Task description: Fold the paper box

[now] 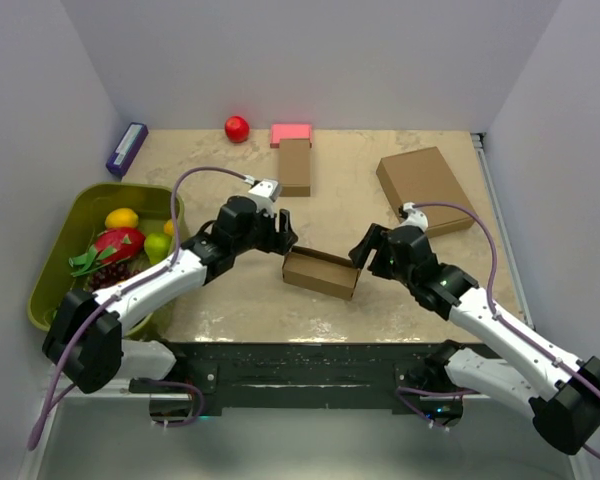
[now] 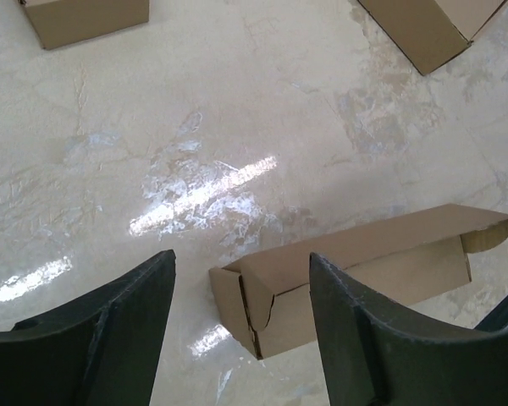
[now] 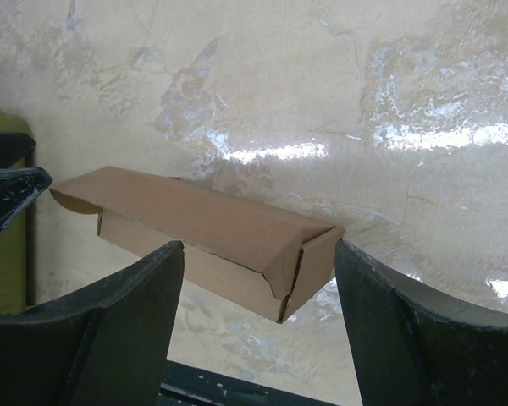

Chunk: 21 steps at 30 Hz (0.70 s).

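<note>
Top external: low brown cardboard paper box [image 1: 322, 272] mid-bench, close to front edge of beige marble-look bench [image 1: 242, 302], top flap slanted. Left pincer [image 1: 280, 235] at its left end, right pincer [image 1: 363, 252] at its right end. Both spread apart, clamped on nothing. Wrist views: box ends inside each pincer's gap, contact unclear. Bare bench behind box. Narrow brown carton [image 1: 295, 167] and bigger brown carton [image 1: 425, 190] well apart, toward back edge.

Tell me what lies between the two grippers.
Only the paper box lies between the left gripper and the right gripper. The top view shows this plainly, and each wrist view shows one end of it.
</note>
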Motion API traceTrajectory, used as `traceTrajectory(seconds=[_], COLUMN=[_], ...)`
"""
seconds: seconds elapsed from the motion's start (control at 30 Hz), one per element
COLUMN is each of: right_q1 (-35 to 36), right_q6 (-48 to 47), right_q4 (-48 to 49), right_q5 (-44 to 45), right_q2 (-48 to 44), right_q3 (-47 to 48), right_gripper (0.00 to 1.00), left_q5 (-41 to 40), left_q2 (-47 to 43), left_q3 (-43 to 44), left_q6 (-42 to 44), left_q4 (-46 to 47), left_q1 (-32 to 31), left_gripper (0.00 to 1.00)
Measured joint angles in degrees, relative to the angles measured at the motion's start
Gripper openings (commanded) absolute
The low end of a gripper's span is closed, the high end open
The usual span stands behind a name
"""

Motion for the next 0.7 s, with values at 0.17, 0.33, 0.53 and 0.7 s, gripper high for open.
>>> traceTrajectory(seconds=[0.17, 0.33, 0.53, 0.7], right_q1=[0.0, 0.0, 0.0, 0.0], right_q6=[0.6, 1.1, 1.3, 1.5], right_q4=[1.3, 2.1, 3.0, 3.8], right_q5=[0.8, 0.8, 0.9, 0.8], right_q2=[0.0, 0.4, 0.7, 0.6], right_q3=[-1.1, -2.7, -3.5, -4.5], right_gripper=[0.74, 0.72, 0.68, 0.65], left_q5=[-0.6, -1.2, -1.3, -1.2], left_q2=[2.2, 3.5, 3.7, 3.6], left_q3=[0.5, 0.5, -1.4, -4.9], left_q6=[-1.1, -2.1, -3.3, -4.9], left_q4=[2.6, 4.5, 7.0, 9.2], left_q1=[0.2, 0.3, 0.3, 0.3], left_gripper=[0.68, 0.65, 0.58, 0.57])
